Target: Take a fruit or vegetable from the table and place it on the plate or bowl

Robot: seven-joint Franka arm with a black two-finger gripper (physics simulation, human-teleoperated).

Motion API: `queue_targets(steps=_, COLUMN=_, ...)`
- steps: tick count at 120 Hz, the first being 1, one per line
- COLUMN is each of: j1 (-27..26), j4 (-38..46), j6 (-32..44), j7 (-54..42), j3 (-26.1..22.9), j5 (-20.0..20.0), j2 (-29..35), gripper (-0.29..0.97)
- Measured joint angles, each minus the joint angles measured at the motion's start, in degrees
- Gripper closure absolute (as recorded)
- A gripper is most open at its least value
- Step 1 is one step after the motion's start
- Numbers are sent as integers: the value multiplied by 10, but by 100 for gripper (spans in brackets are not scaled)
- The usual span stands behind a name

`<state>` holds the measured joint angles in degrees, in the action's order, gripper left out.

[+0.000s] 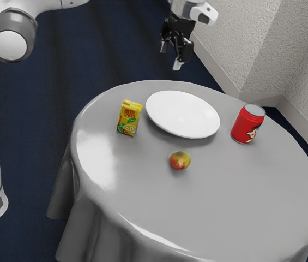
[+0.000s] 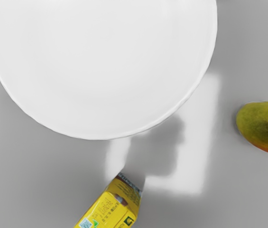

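Note:
A small red-and-green mango [image 1: 180,160] lies on the grey round table [image 1: 208,202], just in front of the white plate [image 1: 182,113]. My gripper [image 1: 171,56] hangs open high above the table's far edge, behind the plate, with nothing between its fingers. In the wrist view the plate [image 2: 100,61] lies below my hand, the mango [image 2: 264,127] to one side of it.
A yellow juice carton [image 1: 129,117] stands beside the plate toward the exterior view's left; it also appears as the carton [image 2: 112,206] in the wrist view. A red can [image 1: 247,124] stands at the plate's other side. White walls rise behind the table at the right.

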<state>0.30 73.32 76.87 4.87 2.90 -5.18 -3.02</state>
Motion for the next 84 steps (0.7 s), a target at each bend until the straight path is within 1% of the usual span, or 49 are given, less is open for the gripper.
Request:
queue_targets(steps=28, j1=1, j4=-2, j6=12, j7=6, j3=0, j5=-1, j2=0, gripper=0)
queue_targets(steps=32, j1=1, j4=-19, j6=10, j7=6, j3=-1, j5=-1, j2=2, gripper=0)
queue_targets(steps=38, j1=5, j4=-73, j6=-1, j7=7, j3=-7, j5=-2, j2=12, gripper=0)
queue_targets(steps=46, j1=37, j4=-125, j6=-11, j7=9, j3=-48, j5=1, j2=19, gripper=0)
queue_targets(steps=52, j1=67, j4=-138, j6=-16, j7=10, j3=-89, j5=1, j2=17, gripper=0)
queue_targets(steps=57, j1=76, j4=-139, j6=-19, j7=14, j3=-111, j5=2, j2=11, gripper=0)
queue_targets(steps=64, j1=60, j4=-128, j6=-23, j7=32, j3=-124, j5=5, j2=2, gripper=0)
queue_targets(steps=76, j1=1, j4=-105, j6=-24, j7=77, j3=-126, j5=12, j2=-33, gripper=0)
queue_targets(steps=84, j1=-6, j4=-102, j6=-23, j7=103, j3=-125, j5=13, j2=-45, gripper=0)
